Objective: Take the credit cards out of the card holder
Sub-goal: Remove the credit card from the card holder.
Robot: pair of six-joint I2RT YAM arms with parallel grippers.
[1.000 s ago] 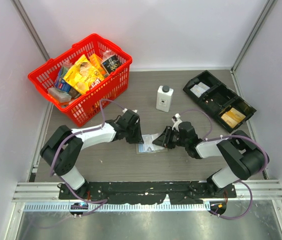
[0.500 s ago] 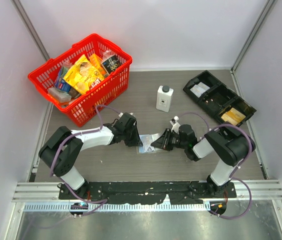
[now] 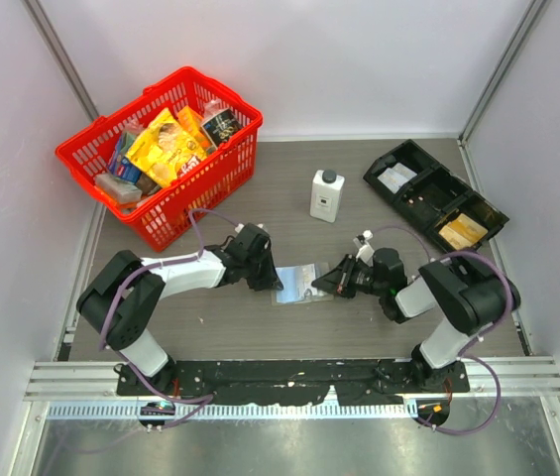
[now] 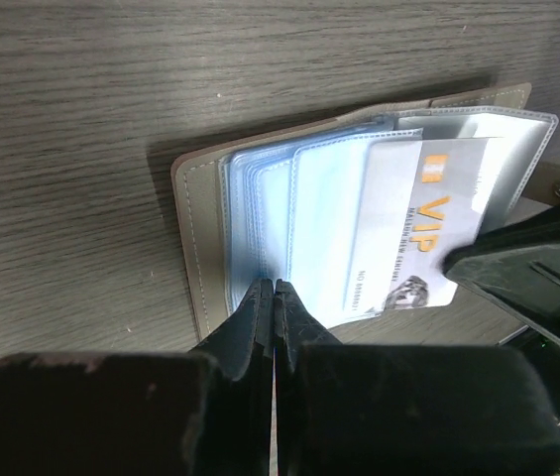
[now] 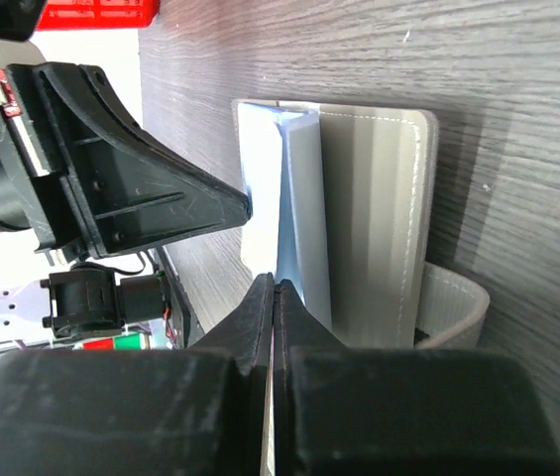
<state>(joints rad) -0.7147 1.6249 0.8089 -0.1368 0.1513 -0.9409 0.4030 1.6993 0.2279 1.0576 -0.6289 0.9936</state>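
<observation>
I'm flanking the open card holder lying mid-table between my arms, left gripper pressed together at its left sleeve edge, right gripper pressed together at its right, credit cards running front-back, lying inside the clear sleeves.

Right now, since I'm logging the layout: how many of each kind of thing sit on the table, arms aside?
red basket: 1
white bottle: 1
black tray: 1
card holder: 1
Total: 4
</observation>
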